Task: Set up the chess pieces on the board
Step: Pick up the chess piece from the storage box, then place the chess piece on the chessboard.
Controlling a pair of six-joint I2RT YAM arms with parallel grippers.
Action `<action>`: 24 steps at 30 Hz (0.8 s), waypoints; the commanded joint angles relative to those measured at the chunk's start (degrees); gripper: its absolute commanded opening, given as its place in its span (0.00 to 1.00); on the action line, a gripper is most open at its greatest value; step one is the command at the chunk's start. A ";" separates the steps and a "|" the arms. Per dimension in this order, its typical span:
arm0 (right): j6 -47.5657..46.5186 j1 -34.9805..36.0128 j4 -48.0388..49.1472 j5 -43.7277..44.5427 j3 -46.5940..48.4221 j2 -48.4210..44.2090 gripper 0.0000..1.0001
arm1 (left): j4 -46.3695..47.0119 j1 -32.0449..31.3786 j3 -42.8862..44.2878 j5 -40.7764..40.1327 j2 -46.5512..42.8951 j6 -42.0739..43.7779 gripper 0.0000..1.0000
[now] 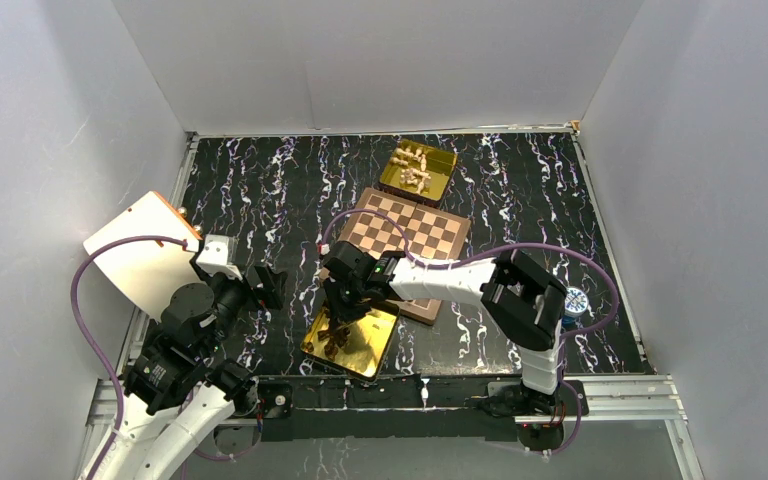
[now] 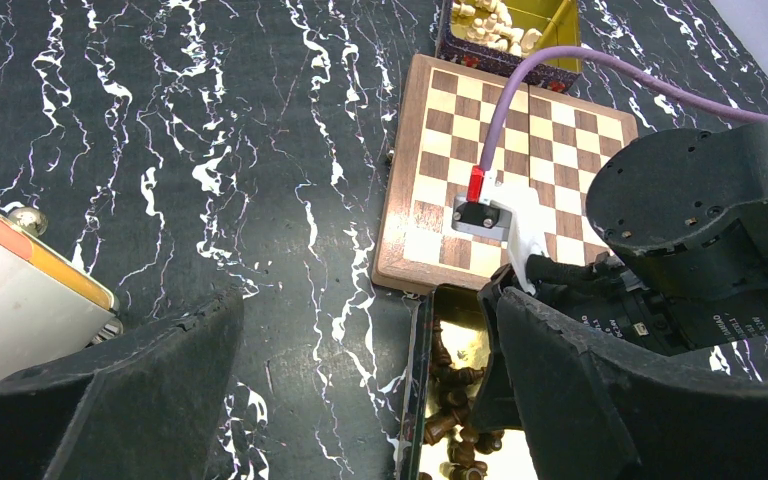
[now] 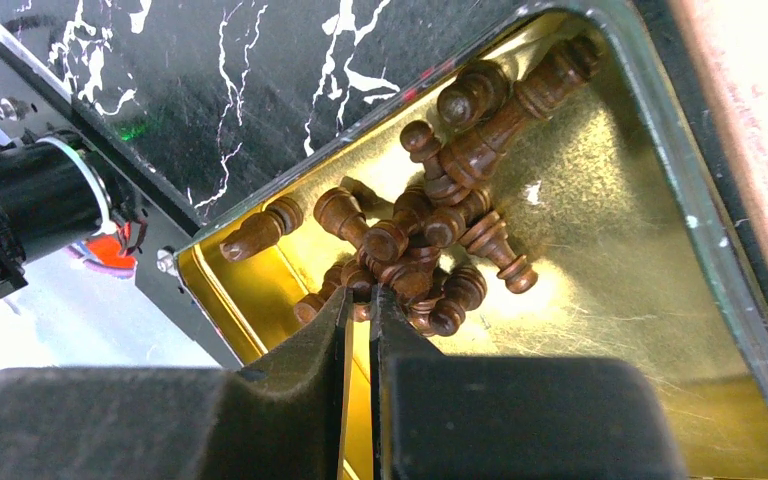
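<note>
The chessboard (image 1: 410, 235) lies mid-table with no pieces on it; it also shows in the left wrist view (image 2: 440, 150). Several dark brown chess pieces (image 3: 430, 220) lie heaped in a gold tray (image 3: 610, 280) at the board's near corner (image 1: 310, 350). My right gripper (image 3: 360, 295) is down in this tray (image 1: 345, 310), its jaws nearly together and pinching one dark piece at the edge of the heap. My left gripper (image 2: 365, 310) is open and empty above the bare table left of the tray (image 1: 265, 285). Cream pieces (image 1: 415, 170) fill a second gold tray beyond the board.
A white panel with an orange edge (image 1: 140, 255) leans at the left, close behind the left arm. A small blue-and-white round object (image 1: 575, 300) sits at the right by the right arm's elbow. The right arm's purple cable (image 2: 520, 100) arches over the board.
</note>
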 commanded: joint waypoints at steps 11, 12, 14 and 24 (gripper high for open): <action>-3.77 0.14 1.35 13.33 -5.29 -13.04 0.14 | 0.66 0.37 -0.22 -0.18 -0.46 0.09 0.94; -4.10 0.15 1.96 14.12 -6.05 -14.16 0.14 | 0.67 0.37 -0.24 -0.18 -0.47 0.09 0.94; -4.59 0.13 2.80 16.11 -7.47 -16.57 0.14 | 0.66 0.37 -0.29 -0.14 -0.39 0.09 0.94; -8.41 0.09 -2.95 37.06 -9.59 -25.79 0.13 | 0.82 0.40 -0.39 -0.01 -0.04 0.08 0.94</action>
